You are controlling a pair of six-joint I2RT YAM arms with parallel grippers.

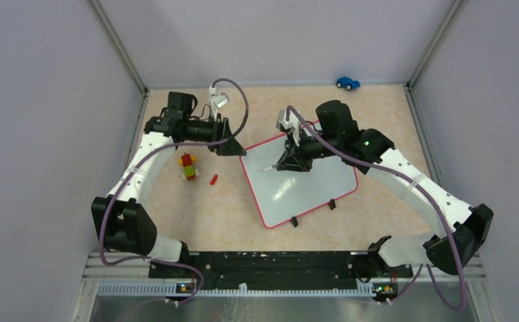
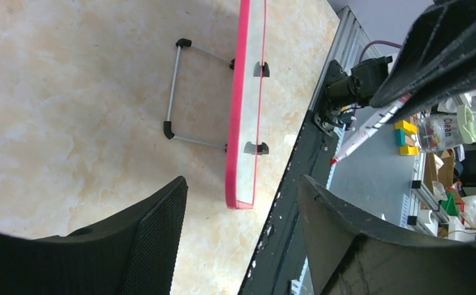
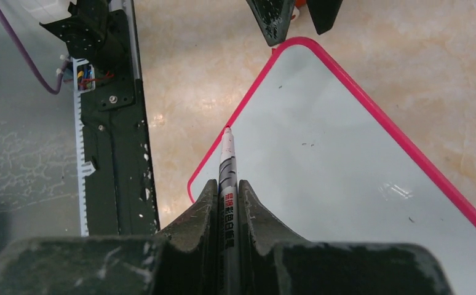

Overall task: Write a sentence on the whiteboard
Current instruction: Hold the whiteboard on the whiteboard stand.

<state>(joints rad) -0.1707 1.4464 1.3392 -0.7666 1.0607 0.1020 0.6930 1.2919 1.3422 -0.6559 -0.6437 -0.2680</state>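
At the near edge of the surface [image 1: 196,215] a black rail [image 1: 270,263] carries both arm bases. Just beyond it lies the whiteboard [image 1: 310,191], turned at an angle right of the middle, its red-pink frame running all round and its two small black feet [image 1: 294,222] at the edge closest to the rail. In the left wrist view the board shows edge-on, with a thin grey wire stand [image 2: 173,92] with black corner pieces on one side of it. The right hand [image 3: 228,187] hangs over the far part of the board, its fingers closed tight on a white marker [image 3: 227,160] that sticks out ahead of them. The marker's tip lies over the white face close to the frame on the board's left side; whether it touches the board I cannot tell. The left hand [image 1: 232,147] sits just beside the board's far left corner with its fingers spread wide and nothing between them. Left of the board, well apart from it, a small stack of red, yellow and green toy bricks [image 1: 188,166] stands on the surface, with a little red piece [image 1: 213,179] lying near it on the side toward the board. Farthest off, a blue toy car [image 1: 347,82] rests by the back wall.
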